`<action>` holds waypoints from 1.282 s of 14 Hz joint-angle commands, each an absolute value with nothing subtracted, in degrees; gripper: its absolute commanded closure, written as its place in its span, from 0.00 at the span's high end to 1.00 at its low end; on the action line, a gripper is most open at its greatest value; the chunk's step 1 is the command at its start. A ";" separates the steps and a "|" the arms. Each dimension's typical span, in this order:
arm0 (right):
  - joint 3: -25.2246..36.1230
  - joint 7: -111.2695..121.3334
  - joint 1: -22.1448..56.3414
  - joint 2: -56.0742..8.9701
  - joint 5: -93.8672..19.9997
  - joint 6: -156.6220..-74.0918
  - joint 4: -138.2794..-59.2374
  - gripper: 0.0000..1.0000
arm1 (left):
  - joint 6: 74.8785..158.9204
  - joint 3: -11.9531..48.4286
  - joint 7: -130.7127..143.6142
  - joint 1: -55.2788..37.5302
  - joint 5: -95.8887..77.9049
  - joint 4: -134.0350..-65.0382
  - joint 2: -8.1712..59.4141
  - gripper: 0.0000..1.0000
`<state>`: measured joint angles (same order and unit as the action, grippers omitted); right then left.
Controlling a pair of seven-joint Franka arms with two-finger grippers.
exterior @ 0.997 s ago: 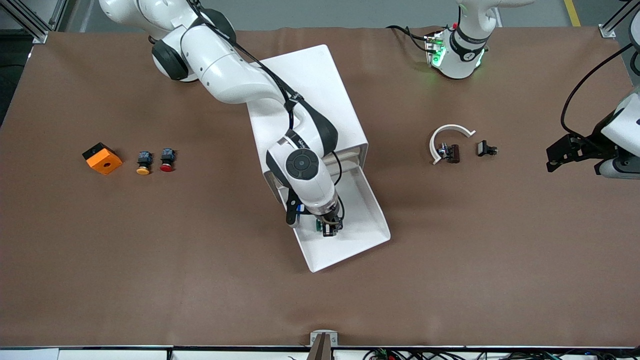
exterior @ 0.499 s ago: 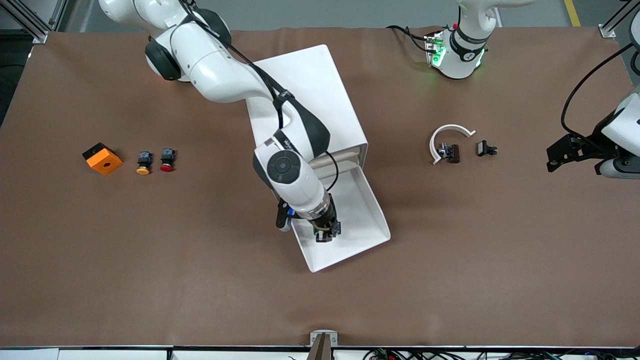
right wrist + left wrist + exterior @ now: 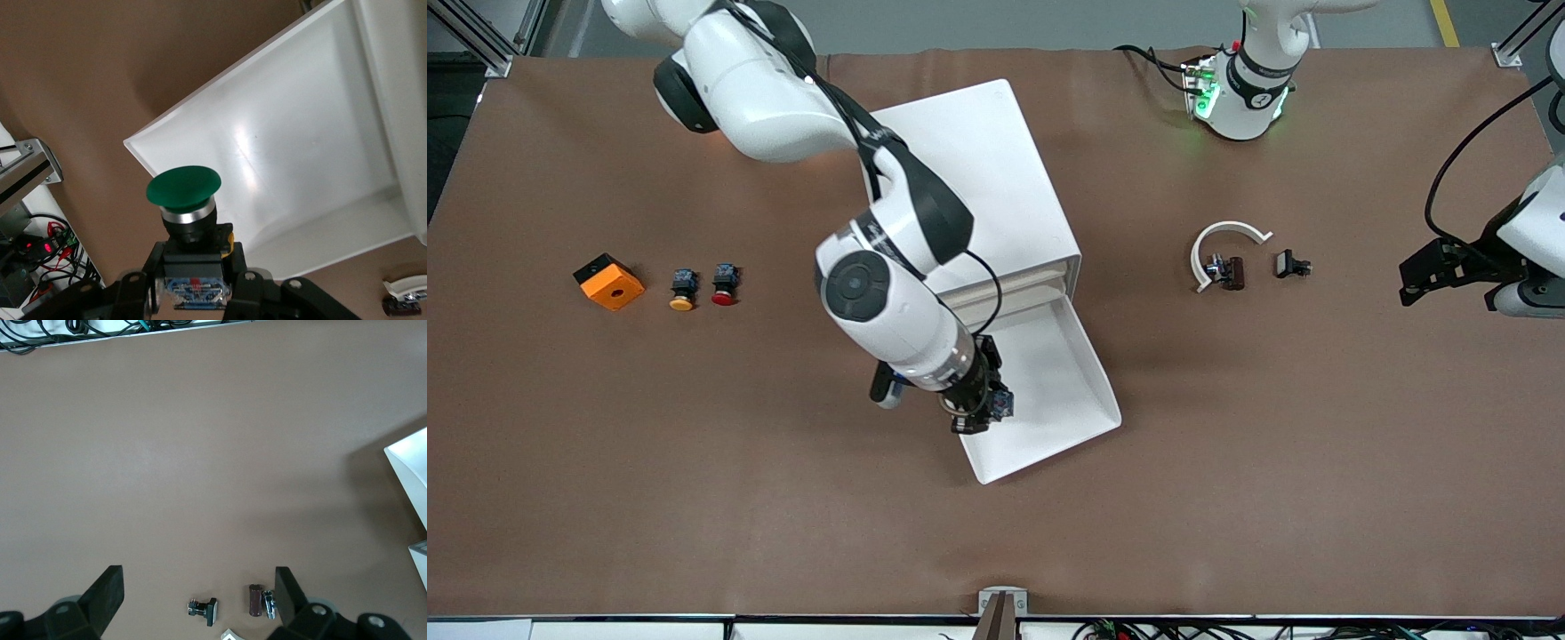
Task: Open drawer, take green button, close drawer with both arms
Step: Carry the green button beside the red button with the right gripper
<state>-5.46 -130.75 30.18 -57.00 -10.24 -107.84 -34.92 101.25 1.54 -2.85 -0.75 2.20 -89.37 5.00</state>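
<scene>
**Inspector:** Status of the task items?

**Assessor:** The lowest flat white plastic drawer (image 3: 1049,391) of the white box cabinet (image 3: 978,178) stands pulled fully out toward the front camera; the opening step is judged complete. The small push button with round green cap and dark blue-black body (image 3: 184,193) is out of the tray; the right gripper (image 3: 974,411) is clenched on its body, cap pointing away from the wrist, held in the air over the drawer's rim on the side toward the right arm's end of the table; the tray itself shows nothing else inside in the right wrist view.

**Inspector:** And the left gripper (image 3: 199,600)?

**Assessor:** Released, fingers spread wide, holding nothing; it waits over the left arm's end of the table, above a small dark clip (image 3: 203,609) and a brown-and-chrome part (image 3: 260,601) beside a curved white plastic piece (image 3: 1224,240).

**Inspector:** What remains?

**Assessor:** By my judgement, setting the button down, then pushing the drawer shut; neither is done.

**Inspector:** Change against the earlier frames?

**Assessor:** A second ago the right gripper was low inside the tray at the button; it has since lifted and swung toward the right arm's end, the button going with it; the left arm, drawer and cabinet are unchanged; the yellow-capped button (image 3: 682,291), red-capped button (image 3: 724,284) and orange block (image 3: 608,281) have not moved.
</scene>
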 commanded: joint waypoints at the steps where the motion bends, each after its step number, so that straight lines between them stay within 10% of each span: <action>1: -9.22 -121.34 26.72 -52.04 -10.99 -99.88 -36.12 0.00 | 101.34 1.05 -2.46 -1.23 2.02 -89.38 4.57 1.00; 13: -8.35 -49.33 20.40 -43.26 -9.24 -73.92 -37.78 0.00 | 99.84 5.01 -2.46 -0.61 2.02 -89.38 6.68 1.00; 18: -8.44 -36.06 14.95 -27.21 -7.91 -81.78 -64.69 0.00 | 100.11 6.06 -2.64 -2.02 1.76 -85.62 12.55 1.00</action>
<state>-7.73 -41.08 17.78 -38.83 -8.56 -75.34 -45.55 100.51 5.34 -2.33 -1.26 2.20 -89.55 8.60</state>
